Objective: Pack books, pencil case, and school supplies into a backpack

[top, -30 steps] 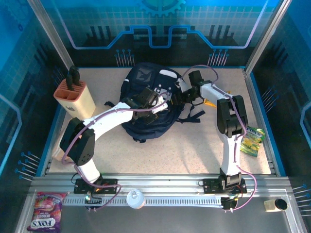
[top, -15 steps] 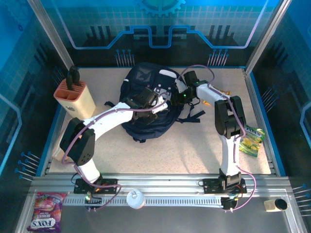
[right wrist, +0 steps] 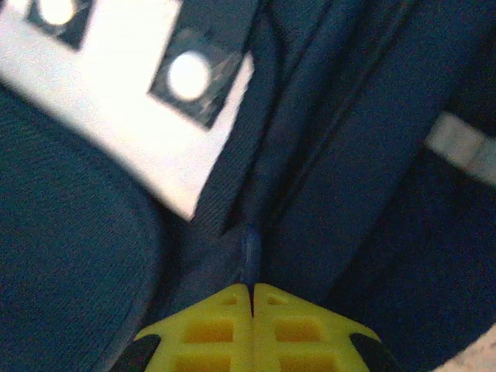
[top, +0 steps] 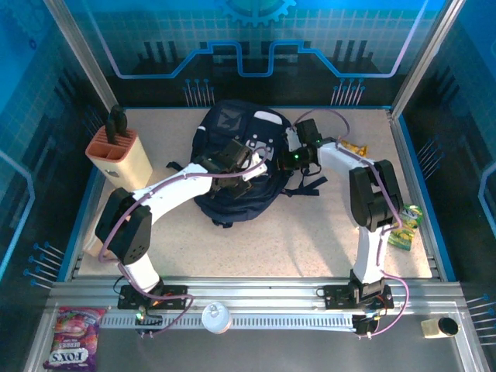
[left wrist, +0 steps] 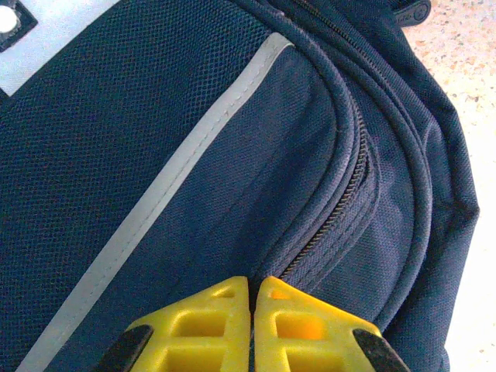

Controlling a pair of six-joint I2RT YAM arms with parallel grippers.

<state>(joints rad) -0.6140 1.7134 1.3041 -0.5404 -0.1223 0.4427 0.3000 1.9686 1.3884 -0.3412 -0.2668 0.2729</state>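
Robot test cell in a laboratory. Aluminium posts point(top: 87, 66) frame an enclosure walled with blue printed panels point(top: 256, 46) bearing a gear motif point(top: 260, 8). The speckled table point(top: 294, 232) ends at a slotted aluminium rail point(top: 256, 298), where the left arm point(top: 174, 186) and right arm point(top: 364, 194) are bolted, cables exposed.

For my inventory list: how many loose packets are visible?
3: purple packet, front ledge left; green-yellow packet, table's right edge; yellow-orange packet, behind right arm. More may be hidden.
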